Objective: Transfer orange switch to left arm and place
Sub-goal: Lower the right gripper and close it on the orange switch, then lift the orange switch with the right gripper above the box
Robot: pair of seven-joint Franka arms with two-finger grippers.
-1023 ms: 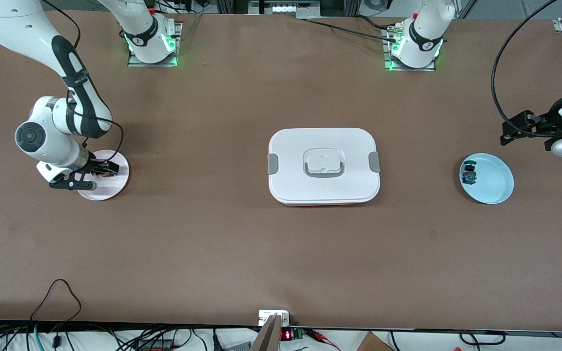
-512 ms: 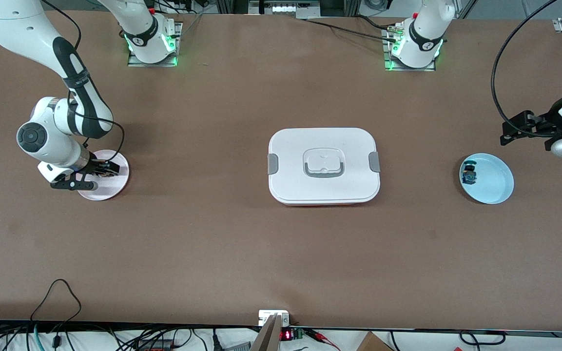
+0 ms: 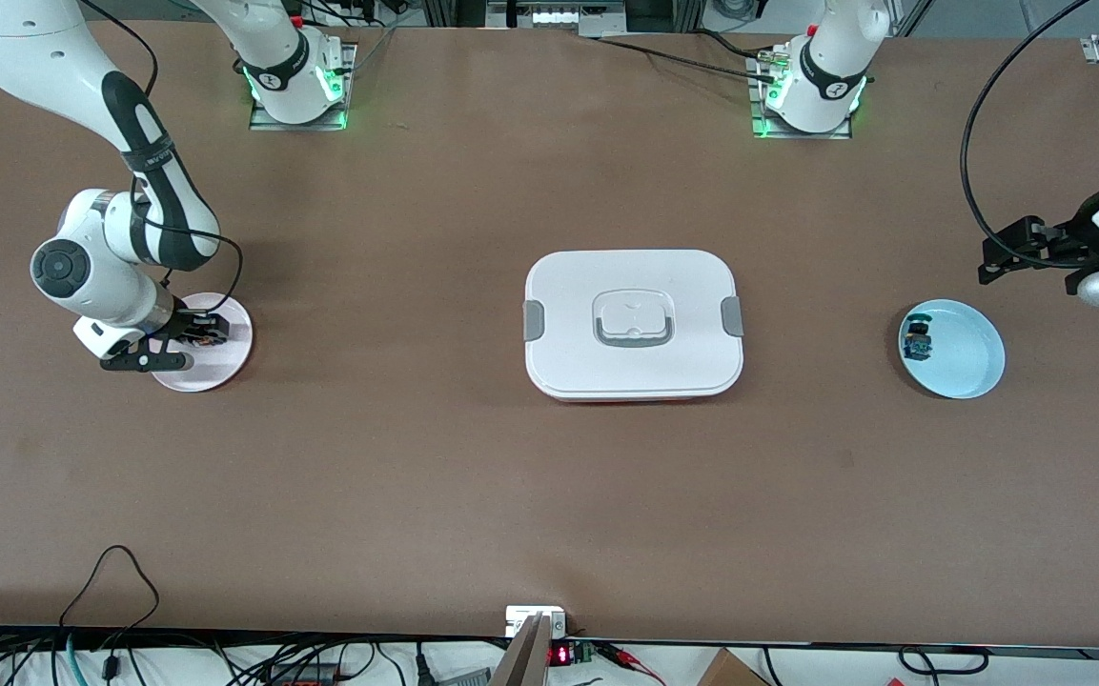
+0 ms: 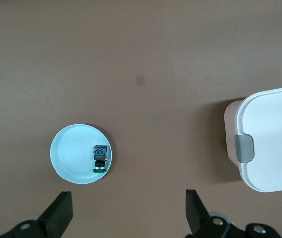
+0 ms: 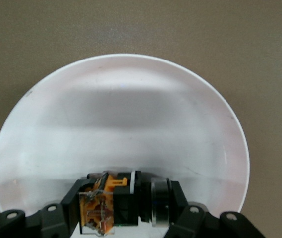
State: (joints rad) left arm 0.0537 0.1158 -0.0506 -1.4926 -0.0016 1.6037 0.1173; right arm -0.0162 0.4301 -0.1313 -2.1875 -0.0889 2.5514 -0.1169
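Brown and bare over most of its top, the counter [image 3: 416, 476] carries the box [image 3: 633, 324] at its middle, well apart from both sets of fingers; toward the right arm's end a pale pink plate [image 3: 225, 367] lies under the right gripper [image 3: 198, 332], and toward the left arm's end a light blue plate [image 3: 964, 357] lies just beside the spot the left gripper [image 3: 1016, 252] hangs over.

The right gripper's fingers are clenched on the orange switch [image 5: 118, 203], which sits low in the pink plate [image 5: 121, 124] between them; the left gripper's [image 4: 128, 220] fingers are spread wide and grasp nothing, and that arm waits.

The step in hand looks to be the pick-up, at the start of the task; to do it well, I judge the lift should go straight up until the switch clears the plate's rim, so the plate is not dragged; the grip should be proven firm before any travel, and the path to the hand-over should swing round or well over the box [image 4: 269, 139].

Only the right wrist view shows the switch's orange end and dark barrel between the fingers; in the front view the gripper hides it; the left wrist view and the front view both show a small blue-and-black component [image 4: 100, 157] plainly in the blue plate [image 4: 69, 153], and only the left wrist view shows plainly the left fingers' spread.
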